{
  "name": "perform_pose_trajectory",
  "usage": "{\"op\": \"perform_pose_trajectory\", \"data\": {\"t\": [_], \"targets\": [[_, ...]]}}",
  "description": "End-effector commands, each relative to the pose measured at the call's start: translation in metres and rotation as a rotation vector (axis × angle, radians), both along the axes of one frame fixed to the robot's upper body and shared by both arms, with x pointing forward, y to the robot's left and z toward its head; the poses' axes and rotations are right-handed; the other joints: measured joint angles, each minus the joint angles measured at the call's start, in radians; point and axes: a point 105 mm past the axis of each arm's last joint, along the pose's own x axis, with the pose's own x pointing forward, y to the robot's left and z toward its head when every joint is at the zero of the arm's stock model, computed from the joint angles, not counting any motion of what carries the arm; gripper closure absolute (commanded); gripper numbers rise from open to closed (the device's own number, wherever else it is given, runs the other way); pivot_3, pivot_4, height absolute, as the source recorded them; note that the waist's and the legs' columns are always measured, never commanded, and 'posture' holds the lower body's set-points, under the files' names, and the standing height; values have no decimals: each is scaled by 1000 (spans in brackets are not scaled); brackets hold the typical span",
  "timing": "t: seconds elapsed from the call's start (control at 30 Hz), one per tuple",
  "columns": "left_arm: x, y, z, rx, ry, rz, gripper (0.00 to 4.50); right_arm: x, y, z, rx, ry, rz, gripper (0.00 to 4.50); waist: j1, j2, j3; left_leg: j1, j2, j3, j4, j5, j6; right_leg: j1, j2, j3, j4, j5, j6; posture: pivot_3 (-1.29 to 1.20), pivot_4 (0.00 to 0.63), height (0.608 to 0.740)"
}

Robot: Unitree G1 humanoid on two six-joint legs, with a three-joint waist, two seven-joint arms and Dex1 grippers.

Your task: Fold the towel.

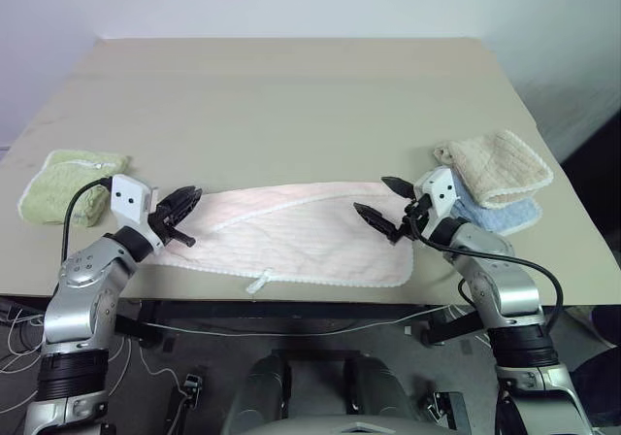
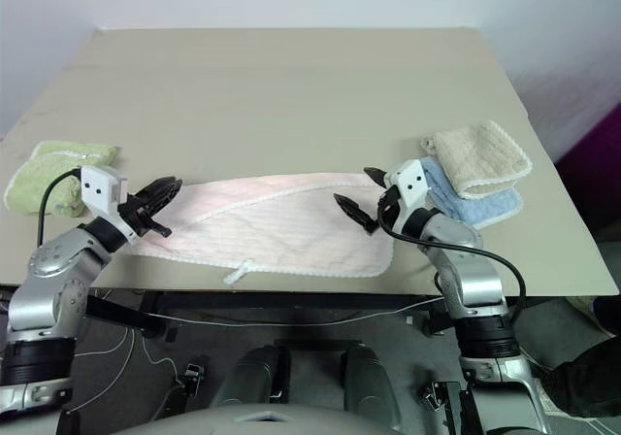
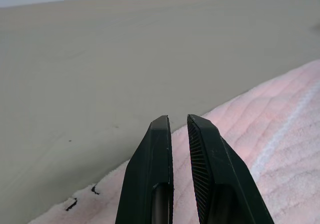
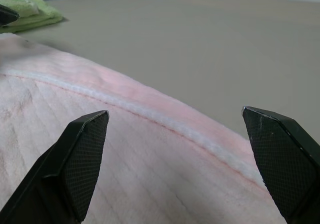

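The pale pink towel [image 1: 291,233] lies folded into a long strip across the near part of the table, white trim running along its length. A small white loop tag [image 1: 258,282] sticks out at its near edge. My left gripper [image 1: 194,198] hovers over the towel's left end, fingers almost together with nothing between them; in the left wrist view the fingertips [image 3: 162,126] stand above the pink cloth [image 3: 270,139]. At the towel's right end my right gripper [image 1: 372,194] is wide open, its fingers [image 4: 90,134] spread over the trimmed fold [image 4: 150,114].
A light green folded towel [image 1: 68,184] lies at the table's left edge. At the right, a beige folded towel [image 1: 495,166] rests on a blue one [image 1: 509,218]. The tan table [image 1: 291,95] stretches far behind; its front edge runs just below the pink towel.
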Motion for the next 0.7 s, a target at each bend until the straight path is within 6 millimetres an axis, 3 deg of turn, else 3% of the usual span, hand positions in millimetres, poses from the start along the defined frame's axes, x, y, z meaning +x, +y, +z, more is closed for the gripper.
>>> {"op": "perform_pose_trajectory", "data": {"t": [0.03, 0.47, 0.6, 0.7], "targets": [[0, 0, 19, 14, -64, 4, 3905, -2, 3, 11, 16, -49, 11, 25, -1, 0, 0, 0, 0, 0, 0, 0, 0, 0, 0, 0, 0, 0, 0, 0, 150, 740], [-2, -3, 25, 35, -84, -13, 3905, 4, -1, 12, 0, -61, 3, 25, -1, 0, 0, 0, 0, 0, 0, 0, 0, 0, 0, 0, 0, 0, 0, 0, 150, 740], [-7, -2, 15, 156, -47, -53, 3905, 4, -6, 13, 2, -63, -16, 25, -2, 0, 0, 0, 0, 0, 0, 0, 0, 0, 0, 0, 0, 0, 0, 0, 150, 740], [-13, 0, 20, 266, -51, -97, 3905, 8, -5, 15, -10, -61, -15, 25, -2, 0, 0, 0, 0, 0, 0, 0, 0, 0, 0, 0, 0, 0, 0, 0, 150, 740]]}}
